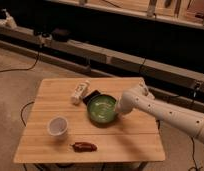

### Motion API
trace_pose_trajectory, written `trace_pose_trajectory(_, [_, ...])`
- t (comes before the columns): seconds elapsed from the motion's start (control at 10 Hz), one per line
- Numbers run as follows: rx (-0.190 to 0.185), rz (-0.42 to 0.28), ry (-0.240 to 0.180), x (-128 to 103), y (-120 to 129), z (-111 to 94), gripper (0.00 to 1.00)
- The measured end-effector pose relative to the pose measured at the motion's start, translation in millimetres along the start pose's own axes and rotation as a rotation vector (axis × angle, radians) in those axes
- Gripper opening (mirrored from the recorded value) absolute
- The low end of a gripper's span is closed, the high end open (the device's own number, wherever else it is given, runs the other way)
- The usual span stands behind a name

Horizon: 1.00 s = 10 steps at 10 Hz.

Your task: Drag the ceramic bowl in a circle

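Note:
The ceramic bowl is a wide green dish with a darker rim, sitting near the middle of the wooden table. My white arm reaches in from the right, and my gripper is at the bowl's right rim, touching it. The arm's end hides the fingers.
A black flat object lies just behind the bowl and a white packet lies left of it. A white cup stands at the left front. A dark red-brown item lies near the front edge. Cables run over the floor at the left.

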State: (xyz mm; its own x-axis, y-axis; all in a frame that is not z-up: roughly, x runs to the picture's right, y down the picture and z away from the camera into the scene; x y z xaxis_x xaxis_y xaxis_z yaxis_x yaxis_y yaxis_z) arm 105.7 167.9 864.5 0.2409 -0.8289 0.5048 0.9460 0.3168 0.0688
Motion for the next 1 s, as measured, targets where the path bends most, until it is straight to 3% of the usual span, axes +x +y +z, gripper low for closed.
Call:
trace_pose_trajectory(0.4, [-0.020, -0.091, -0.053, -60, 11, 1, 0.11])
trace_pose_trajectory(0.6, [-0.039, -0.104, -0.060, -83, 38, -9, 0.11])
trace_pose_trajectory(1.0, [-0.058, -0.050, -0.031, -90, 87, -42, 0.11])
